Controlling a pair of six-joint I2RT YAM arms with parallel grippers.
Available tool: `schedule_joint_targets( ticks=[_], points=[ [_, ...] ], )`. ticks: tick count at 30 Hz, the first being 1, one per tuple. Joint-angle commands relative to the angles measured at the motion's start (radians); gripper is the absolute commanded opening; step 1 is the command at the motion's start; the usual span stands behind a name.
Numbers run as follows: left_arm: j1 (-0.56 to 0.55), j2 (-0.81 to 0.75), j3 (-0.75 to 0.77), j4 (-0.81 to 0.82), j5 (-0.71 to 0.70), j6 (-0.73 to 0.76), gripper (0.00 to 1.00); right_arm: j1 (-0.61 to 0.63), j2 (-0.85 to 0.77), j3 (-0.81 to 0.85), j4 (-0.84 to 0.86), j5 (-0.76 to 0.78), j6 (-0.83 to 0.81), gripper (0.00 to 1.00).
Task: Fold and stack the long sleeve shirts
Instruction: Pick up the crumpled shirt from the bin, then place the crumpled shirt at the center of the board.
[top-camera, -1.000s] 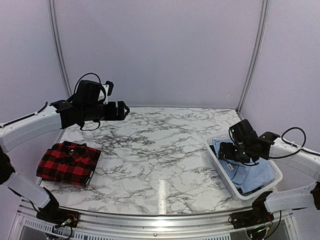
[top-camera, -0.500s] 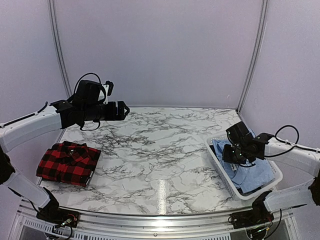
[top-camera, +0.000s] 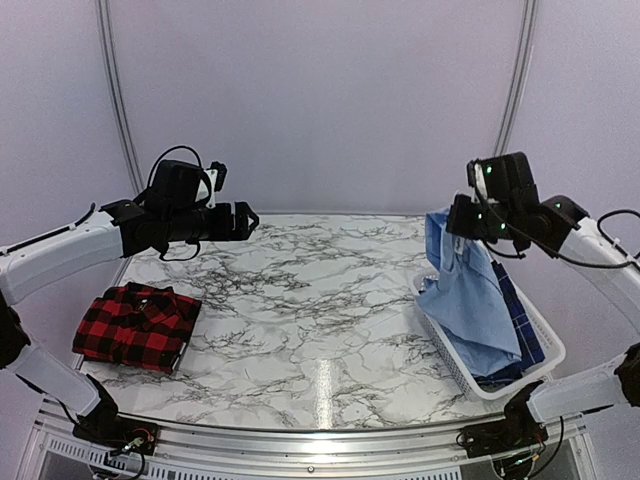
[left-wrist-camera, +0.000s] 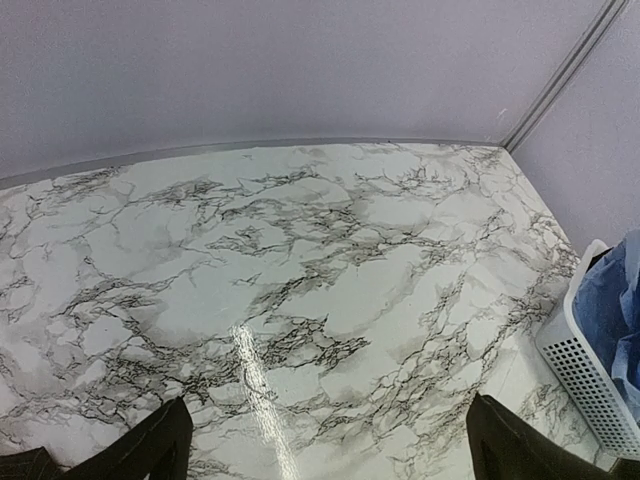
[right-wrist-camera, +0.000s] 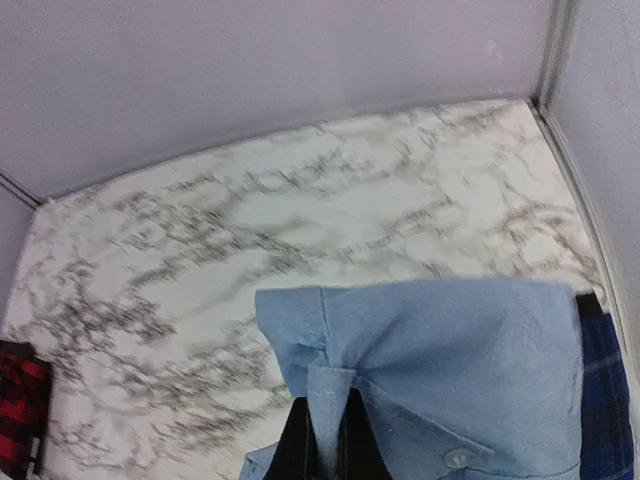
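My right gripper (top-camera: 462, 232) is shut on a fold of the light blue shirt (top-camera: 466, 292) and holds it high. The cloth hangs down into the white basket (top-camera: 468, 380). In the right wrist view the black fingers (right-wrist-camera: 300, 445) pinch a pleat of the light blue shirt (right-wrist-camera: 450, 340) near a button. The dark blue plaid shirt (top-camera: 521, 322) lies in the basket behind it, and shows too as a dark plaid strip (right-wrist-camera: 606, 400). The red-and-black check shirt (top-camera: 137, 326) lies folded on the table's left side. My left gripper (top-camera: 246, 220) hovers open and empty above the back left of the table, its fingertips (left-wrist-camera: 150, 450) wide apart.
The basket (left-wrist-camera: 586, 372) stands at the table's right edge, close to the right wall. Lilac walls with metal corner posts (top-camera: 515, 100) close in the marble table (top-camera: 320, 300) at the back and sides. The left arm stretches over the folded check shirt.
The right gripper shut on the light blue shirt inside the basket and rose with it, pulling the cloth up out of the basket. The left arm has not moved.
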Motion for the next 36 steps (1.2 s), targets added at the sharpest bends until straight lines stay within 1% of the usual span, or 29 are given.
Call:
schedule_joint_targets(
  ticks=[1,2,5,7,9,11,13,16,20,23,24,25,27,28,30,31,32,33,34,36],
  points=[
    [0.004,-0.021,0.012,-0.008,-0.017,-0.005,0.99,0.034,0.123,0.321,0.177,-0.223,-0.165,0.0],
    [0.005,-0.024,0.012,-0.008,-0.024,-0.007,0.99,0.058,0.167,0.402,0.208,-0.259,-0.191,0.0],
    [0.007,-0.04,0.009,-0.009,-0.035,-0.008,0.99,0.105,0.32,0.66,0.258,-0.431,-0.254,0.0],
    [0.008,-0.055,0.005,-0.009,-0.041,-0.008,0.99,0.132,0.4,0.819,0.316,-0.535,-0.27,0.0],
    [0.01,-0.07,-0.001,-0.009,-0.047,-0.009,0.99,0.156,0.473,0.945,0.396,-0.63,-0.258,0.0],
    [0.011,-0.091,-0.008,-0.01,-0.056,-0.008,0.99,0.177,0.537,1.034,0.514,-0.743,-0.217,0.0],
    [0.011,-0.112,-0.018,-0.009,-0.07,-0.009,0.99,0.196,0.585,1.066,0.675,-0.826,-0.137,0.0],
    [0.014,-0.149,-0.038,-0.009,-0.097,-0.012,0.99,0.229,0.643,1.097,0.892,-0.898,-0.054,0.0],
    [0.017,-0.192,-0.065,-0.01,-0.133,-0.013,0.99,0.246,0.677,1.093,1.051,-0.928,0.005,0.0],
    [0.019,-0.212,-0.078,-0.012,-0.152,-0.013,0.99,0.202,0.668,1.008,1.081,-0.931,0.069,0.0],
    [0.02,-0.217,-0.08,-0.012,-0.156,-0.013,0.99,0.168,0.658,0.938,1.114,-0.939,0.12,0.0],
    [0.021,-0.219,-0.083,-0.012,-0.16,-0.014,0.99,0.13,0.643,0.846,1.17,-0.956,0.209,0.0],
    [0.021,-0.22,-0.085,-0.016,-0.158,-0.012,0.99,0.044,0.602,0.576,1.304,-1.002,0.336,0.0],
    [0.022,-0.219,-0.086,-0.018,-0.155,-0.012,0.99,0.002,0.577,0.461,1.325,-1.009,0.366,0.05],
    [0.022,-0.217,-0.091,-0.02,-0.147,-0.012,0.99,-0.073,0.533,0.254,1.286,-1.015,0.356,0.39],
    [0.022,-0.214,-0.092,-0.02,-0.14,-0.012,0.99,-0.104,0.514,0.183,1.22,-1.007,0.318,0.54],
    [0.024,-0.211,-0.093,-0.02,-0.132,-0.013,0.99,-0.124,0.497,0.124,1.123,-0.983,0.259,0.66],
    [0.024,-0.205,-0.093,-0.02,-0.126,-0.013,0.99,-0.136,0.477,0.082,1.033,-0.953,0.198,0.76],
    [0.024,-0.199,-0.093,-0.02,-0.12,-0.013,0.99,-0.138,0.457,0.058,0.898,-0.901,0.132,0.83],
    [0.024,-0.18,-0.092,-0.02,-0.105,-0.014,0.99,-0.13,0.425,0.053,0.724,-0.782,0.025,0.92]
  ],
)
